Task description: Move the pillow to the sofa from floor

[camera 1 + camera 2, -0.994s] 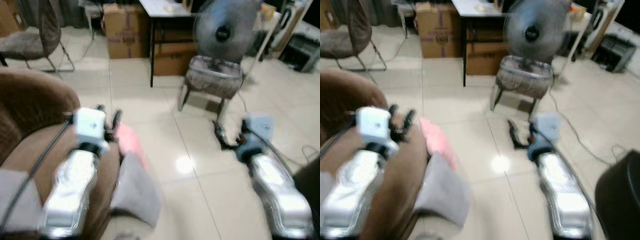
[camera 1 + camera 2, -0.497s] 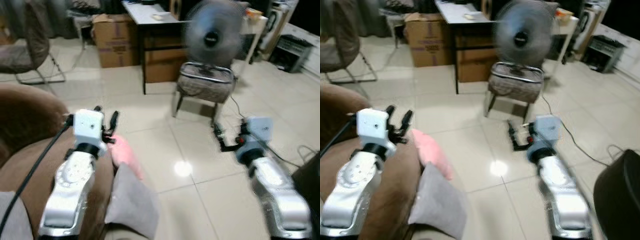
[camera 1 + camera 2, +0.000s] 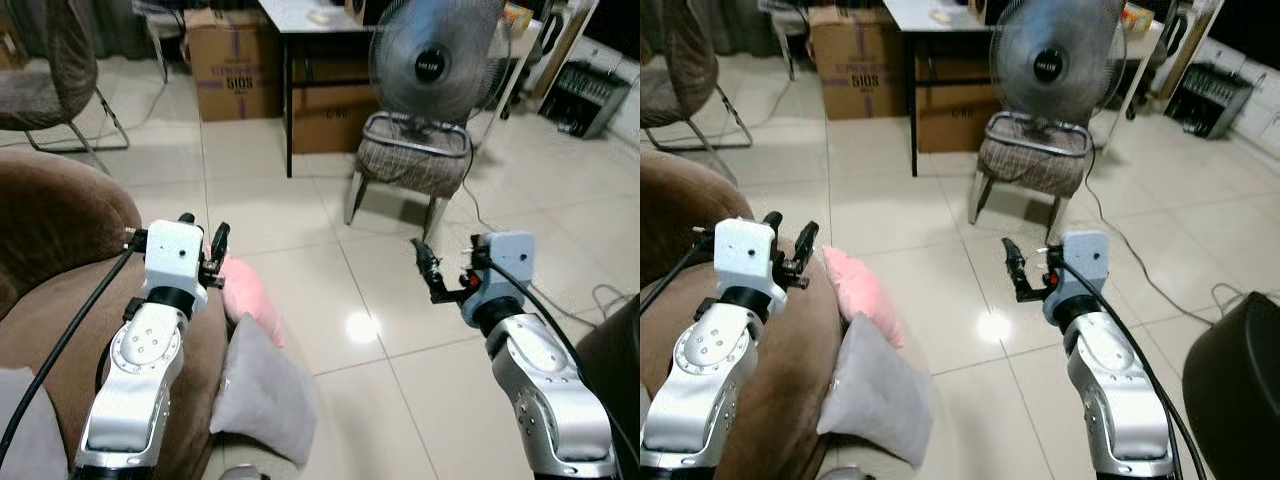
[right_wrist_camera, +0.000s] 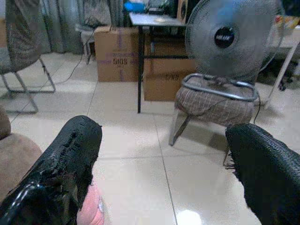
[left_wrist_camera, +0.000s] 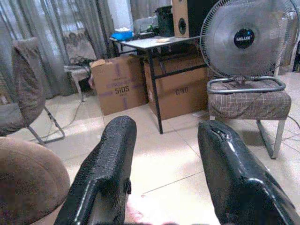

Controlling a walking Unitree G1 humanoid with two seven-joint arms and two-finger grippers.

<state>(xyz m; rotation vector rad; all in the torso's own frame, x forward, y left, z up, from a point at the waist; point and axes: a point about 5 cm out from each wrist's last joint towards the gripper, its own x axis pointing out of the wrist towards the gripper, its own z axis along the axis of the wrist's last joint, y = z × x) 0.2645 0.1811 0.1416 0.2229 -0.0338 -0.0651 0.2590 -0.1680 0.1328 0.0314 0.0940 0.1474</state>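
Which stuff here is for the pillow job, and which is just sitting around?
For the job:
pink pillow
brown sofa
left gripper, open
right gripper, open

Just sitting around:
grey cushion
fan
checked stool
cardboard boxes

Pale glossy floor tiles (image 3: pixel 300 190) are filling the middle of the frame, with a bright spot of light (image 3: pixel 360 325) glaring at the centre. At the upper right, a standing fan (image 3: pixel 432 60) is sitting on a checked stool (image 3: pixel 415 165). Behind it, cardboard boxes (image 3: pixel 235 62) are crowding under a dark-legged table (image 3: pixel 320 15). A mesh chair (image 3: pixel 50 70) is occupying the upper left, and grey curtains (image 5: pixel 56 42) are hanging beyond.
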